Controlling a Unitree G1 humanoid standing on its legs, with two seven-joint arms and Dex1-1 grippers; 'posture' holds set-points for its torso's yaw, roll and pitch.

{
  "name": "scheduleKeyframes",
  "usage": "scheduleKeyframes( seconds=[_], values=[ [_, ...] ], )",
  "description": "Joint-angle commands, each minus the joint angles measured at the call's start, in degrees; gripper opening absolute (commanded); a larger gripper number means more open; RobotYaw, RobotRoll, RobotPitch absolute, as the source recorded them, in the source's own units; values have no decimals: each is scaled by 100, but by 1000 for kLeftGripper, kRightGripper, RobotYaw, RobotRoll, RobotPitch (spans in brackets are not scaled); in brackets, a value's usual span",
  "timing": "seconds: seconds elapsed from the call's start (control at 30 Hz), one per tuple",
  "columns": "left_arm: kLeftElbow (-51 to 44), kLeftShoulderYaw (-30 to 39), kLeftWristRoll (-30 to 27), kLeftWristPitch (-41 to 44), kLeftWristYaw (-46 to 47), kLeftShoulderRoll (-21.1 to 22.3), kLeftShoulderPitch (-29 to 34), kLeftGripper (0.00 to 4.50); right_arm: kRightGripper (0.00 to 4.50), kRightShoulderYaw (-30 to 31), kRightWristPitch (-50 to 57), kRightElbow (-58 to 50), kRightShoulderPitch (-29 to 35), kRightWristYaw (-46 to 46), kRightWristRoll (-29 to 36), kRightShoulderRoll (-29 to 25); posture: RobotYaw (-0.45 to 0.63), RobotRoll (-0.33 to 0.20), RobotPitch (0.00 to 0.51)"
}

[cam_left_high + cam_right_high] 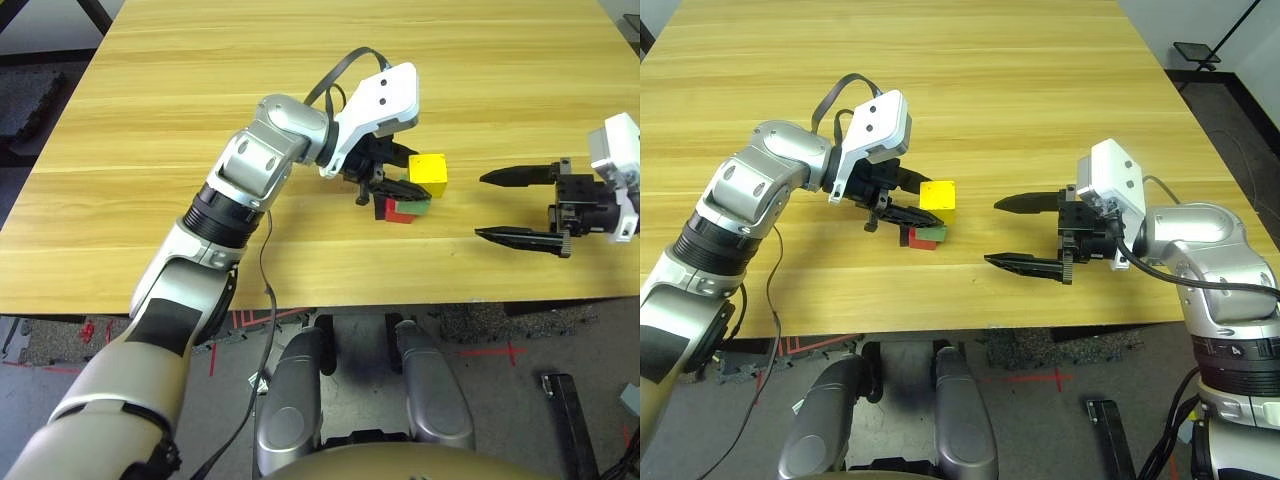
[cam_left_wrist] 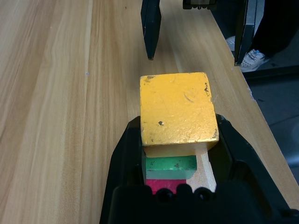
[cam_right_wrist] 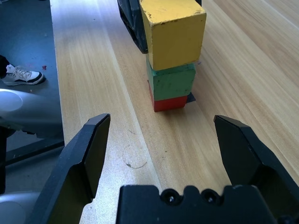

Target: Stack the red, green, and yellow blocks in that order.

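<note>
The three cubes stand as one stack near the table's front edge: the red block on the wood, the green block on it, and the yellow block on top, sitting slightly skewed. My left gripper reaches in from the left, and its fingertips press the yellow block on both sides. My right gripper hovers to the right of the stack, open, its fingers pointing at the stack with nothing between them.
The wooden table stretches wide and bare behind the stack. Its front edge runs close to the stack. A small black patch peeks out under the red block. A person's shoe is on the floor beyond the table.
</note>
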Motion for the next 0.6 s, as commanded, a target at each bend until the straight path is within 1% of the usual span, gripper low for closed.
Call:
scheduleKeyframes(
  seconds=[0.03, 0.6],
  values=[
    [32, -86, 38, -84, -78, -8, 38, 1964, 4500, 53, -35, -28, -3, 3, 14, 11, 177, 118, 287],
    [125, -139, 128, -194, -155, 2, 122, 1964, 4500, 112, -13, -48, -77, -36, 19, 70, 176, 113, 288]
  ],
)
